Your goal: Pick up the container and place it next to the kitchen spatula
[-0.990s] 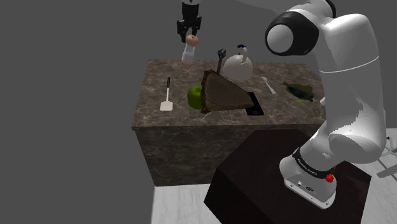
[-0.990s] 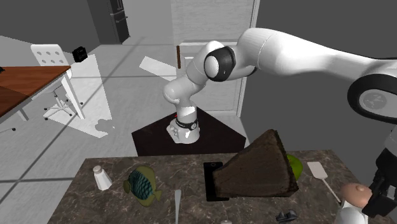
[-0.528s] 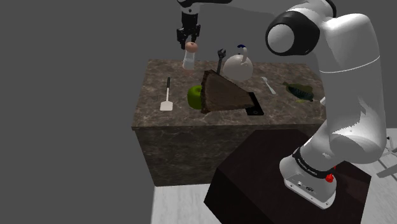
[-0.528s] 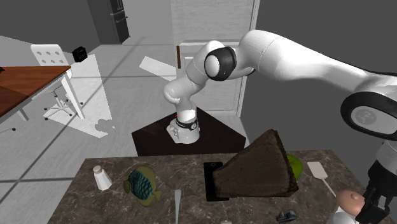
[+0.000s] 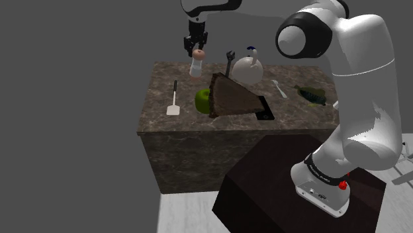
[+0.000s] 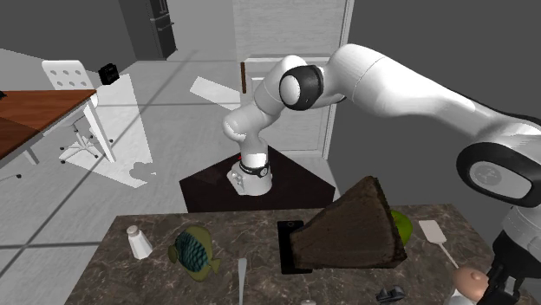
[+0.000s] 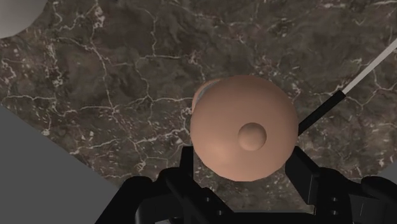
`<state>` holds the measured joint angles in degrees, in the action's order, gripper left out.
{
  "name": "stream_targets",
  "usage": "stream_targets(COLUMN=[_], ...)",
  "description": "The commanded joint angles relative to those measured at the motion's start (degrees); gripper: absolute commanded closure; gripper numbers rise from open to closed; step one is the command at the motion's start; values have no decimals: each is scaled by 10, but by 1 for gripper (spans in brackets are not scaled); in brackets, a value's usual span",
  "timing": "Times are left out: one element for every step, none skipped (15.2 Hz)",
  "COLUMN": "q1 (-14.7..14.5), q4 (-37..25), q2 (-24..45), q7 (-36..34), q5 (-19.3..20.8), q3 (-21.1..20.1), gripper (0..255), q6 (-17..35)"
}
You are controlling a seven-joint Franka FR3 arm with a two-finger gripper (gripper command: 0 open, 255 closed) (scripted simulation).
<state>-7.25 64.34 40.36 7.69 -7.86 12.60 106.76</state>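
The container (image 5: pixel 196 67) is a small white bottle with a round pinkish-tan cap (image 7: pixel 245 127). My gripper (image 5: pixel 196 46) is shut on the cap, which sits clasped between the two black fingers (image 7: pixel 304 173). The bottle hangs upright, low over the far side of the dark marble counter (image 5: pixel 159 116). The kitchen spatula (image 5: pixel 173 102), with a white blade and a thin dark handle, lies flat on the counter at the shoulder view's left of the bottle. Its handle (image 7: pixel 354 81) runs close beside the cap. In the second exterior view the cap (image 6: pixel 468 282) sits near the spatula (image 6: pixel 439 238).
A green apple (image 5: pixel 202 100) and a big dark wedge (image 5: pixel 231 96) on a black tray (image 5: pixel 266 110) lie to the shoulder view's right of the spatula. Behind them stand a white round pot (image 5: pixel 247 69) and a wrench (image 5: pixel 229 59). A fish figure (image 6: pixel 194 249) and a shaker (image 6: pixel 139 242) sit further along.
My gripper has come down toward the counter with the container still clasped, ending lower and a little nearer the spatula. The things on the counter have stayed put.
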Motion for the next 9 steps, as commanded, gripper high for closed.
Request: stream_targets(q1=[0,0,0,0,0,0,0,0,0], q4=[1,1,1,1,1,1,1,1,1], q2=[0,0,0,0,0,0,0,0,0], q7=[0,0,0,0,0,0,0,0,0], q5=[0,0,0,0,0,0,0,0,0], q3=[0,0,0,0,0,0,0,0,0], gripper=[255,255,255,255,0,0,0,0,0], q6=[1,1,1,1,1,1,1,1,1])
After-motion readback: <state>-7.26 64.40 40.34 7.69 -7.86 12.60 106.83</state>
